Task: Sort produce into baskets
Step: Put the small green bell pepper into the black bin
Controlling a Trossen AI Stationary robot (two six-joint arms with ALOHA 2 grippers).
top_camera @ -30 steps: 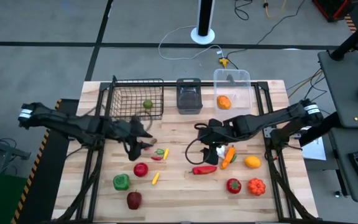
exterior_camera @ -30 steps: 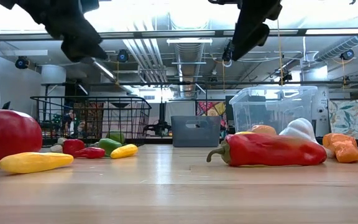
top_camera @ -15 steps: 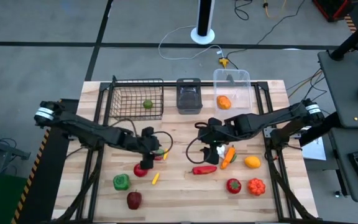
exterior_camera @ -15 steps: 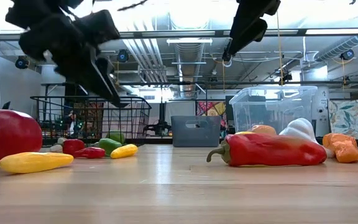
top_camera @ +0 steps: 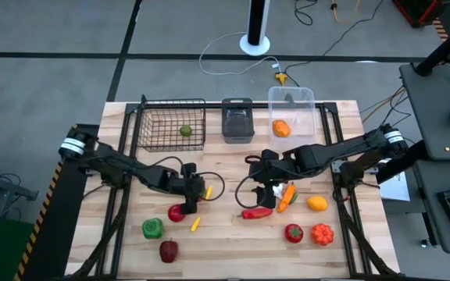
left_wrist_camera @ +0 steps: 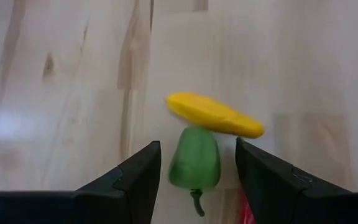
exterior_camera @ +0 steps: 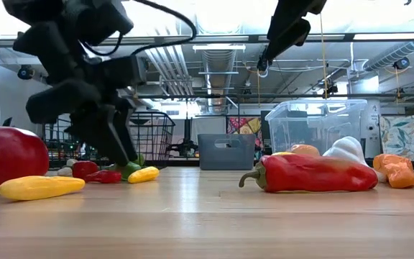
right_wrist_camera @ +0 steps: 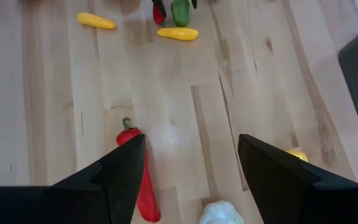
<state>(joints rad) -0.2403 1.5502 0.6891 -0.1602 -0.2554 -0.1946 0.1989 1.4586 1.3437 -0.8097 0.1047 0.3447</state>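
Note:
My left gripper [top_camera: 196, 193] is open and low over the table. Its fingers stand on either side of a small green pepper [left_wrist_camera: 194, 163] without touching it. A small yellow piece [left_wrist_camera: 215, 116] lies against the pepper's far end, and a small red chili [top_camera: 197, 198] lies beside it. The low view shows this gripper [exterior_camera: 117, 155] reaching down to the tabletop. My right gripper [right_wrist_camera: 191, 180] is open and empty, held high over the white garlic [top_camera: 276, 190], the carrot [top_camera: 287, 197] and the long red pepper [top_camera: 256, 212].
At the far edge stand the wire-mesh basket [top_camera: 170, 125] holding a lime [top_camera: 184, 131], the grey bin [top_camera: 237, 121], and the clear tub [top_camera: 293, 113] holding an orange fruit [top_camera: 281, 128]. Loose produce lies near the front: a red apple [top_camera: 176, 212], a green pepper [top_camera: 152, 228], a lemon [top_camera: 316, 204] and others.
My left gripper has moved from beside the wire-mesh basket toward the table's right and near edges. It has come down to the tabletop, and its fingers now straddle the small green pepper. The produce has stayed where it was.

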